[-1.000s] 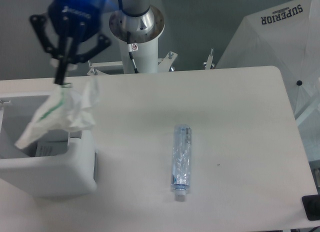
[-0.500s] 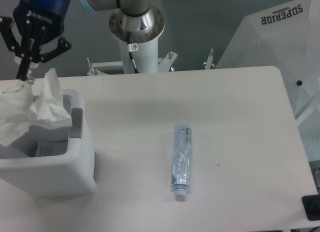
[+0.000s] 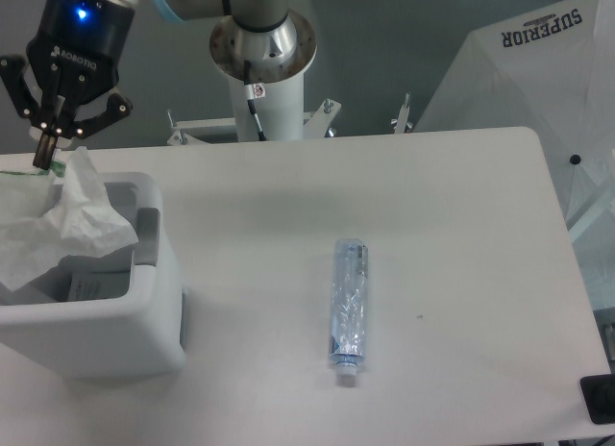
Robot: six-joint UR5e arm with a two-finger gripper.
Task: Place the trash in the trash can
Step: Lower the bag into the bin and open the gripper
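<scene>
My gripper (image 3: 45, 161) hangs at the upper left, over the back of the white trash can (image 3: 106, 326), and is shut on the top corner of a crumpled white plastic bag (image 3: 53, 230). The bag droops down into the can's open top, partly hiding the grey panel (image 3: 146, 236). A slim clear plastic bottle (image 3: 348, 309) with a bluish label lies on the white table (image 3: 452, 235), cap toward the front edge, well to the right of the can.
The arm's white base column (image 3: 264, 57) stands behind the table's back edge. A white umbrella marked SUPERIOR (image 3: 538, 71) leans at the upper right, beyond the table's right side. A dark object (image 3: 601, 398) pokes in at the lower right corner.
The gripper carried the bag left from above the can's right wall to over its opening, then lowered slightly, so the bag now sags deeper into the can. The bottle has not moved.
</scene>
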